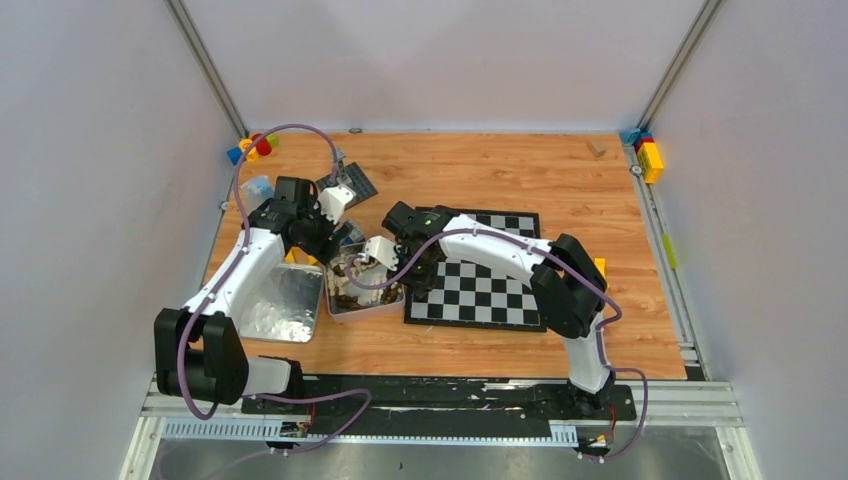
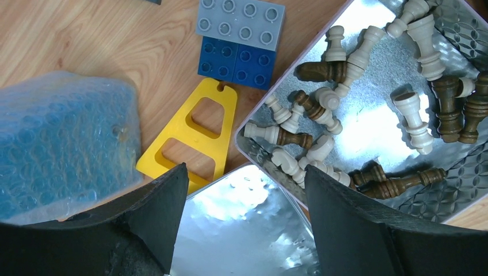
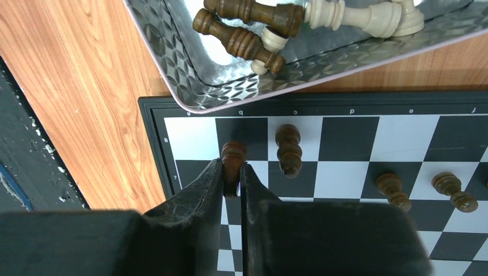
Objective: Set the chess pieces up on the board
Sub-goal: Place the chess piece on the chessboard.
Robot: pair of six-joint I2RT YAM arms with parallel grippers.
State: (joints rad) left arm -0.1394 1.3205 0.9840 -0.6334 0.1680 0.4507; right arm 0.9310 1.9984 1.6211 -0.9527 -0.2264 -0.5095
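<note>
The right claw (image 3: 231, 179) was pinching a dark brown piece (image 3: 233, 154) by its body over a square near the corner of the board (image 3: 322, 106), seemingly to stand it beside the other dark pieces (image 3: 289, 150) there. The left claw (image 2: 244, 172) hung spread wide at the tin's (image 2: 374, 109) edge, probably ready to pick from the chess pieces (image 2: 415, 115) jumbled inside.

Tin (image 3: 190, 86) abuts board (image 3: 345, 144) edge; dark pcs (image 3: 288, 149) crowd R hand (image 3: 231, 169).
</note>
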